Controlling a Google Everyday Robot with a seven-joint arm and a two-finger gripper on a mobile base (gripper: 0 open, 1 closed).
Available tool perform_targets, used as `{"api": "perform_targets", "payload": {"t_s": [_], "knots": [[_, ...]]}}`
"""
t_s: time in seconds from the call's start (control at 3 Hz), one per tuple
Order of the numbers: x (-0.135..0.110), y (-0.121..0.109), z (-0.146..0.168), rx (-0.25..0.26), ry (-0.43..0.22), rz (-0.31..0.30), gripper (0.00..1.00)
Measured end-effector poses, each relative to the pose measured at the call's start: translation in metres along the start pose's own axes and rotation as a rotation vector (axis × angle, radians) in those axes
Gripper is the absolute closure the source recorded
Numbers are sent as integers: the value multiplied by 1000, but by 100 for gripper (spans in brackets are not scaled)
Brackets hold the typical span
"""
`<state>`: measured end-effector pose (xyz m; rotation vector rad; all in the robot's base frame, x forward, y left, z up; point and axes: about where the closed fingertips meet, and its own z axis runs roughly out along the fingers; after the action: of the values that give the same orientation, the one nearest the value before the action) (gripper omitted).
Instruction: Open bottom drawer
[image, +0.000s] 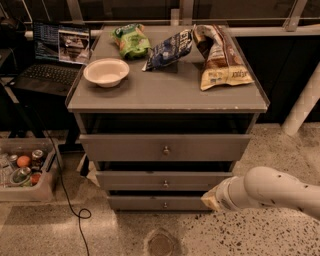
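Progress looks near zero: bottom drawer sits lowest in the chest, apparently shut, knob untouched, your gripper just beside its right end, clamped or released you can't tell, whole pull left.

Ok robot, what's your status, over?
End effector low, at right end of bottom drawer. Drawer not pulled out. Knob unblocked.

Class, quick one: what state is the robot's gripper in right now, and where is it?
Gripper: open or closed cannot be told; it is low down at the right end of the bottom drawer front, right of its knob.
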<state>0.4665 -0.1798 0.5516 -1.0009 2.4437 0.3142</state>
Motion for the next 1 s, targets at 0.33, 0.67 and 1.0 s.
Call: {"api": "perform_targets", "payload": {"t_s": [0.33,0.67,1.0], "knots": [[0,0,0,0,0,-1,95],[6,-1,11,18,-10,11,100],[22,-1,47,-2,-74,43,100]]}}
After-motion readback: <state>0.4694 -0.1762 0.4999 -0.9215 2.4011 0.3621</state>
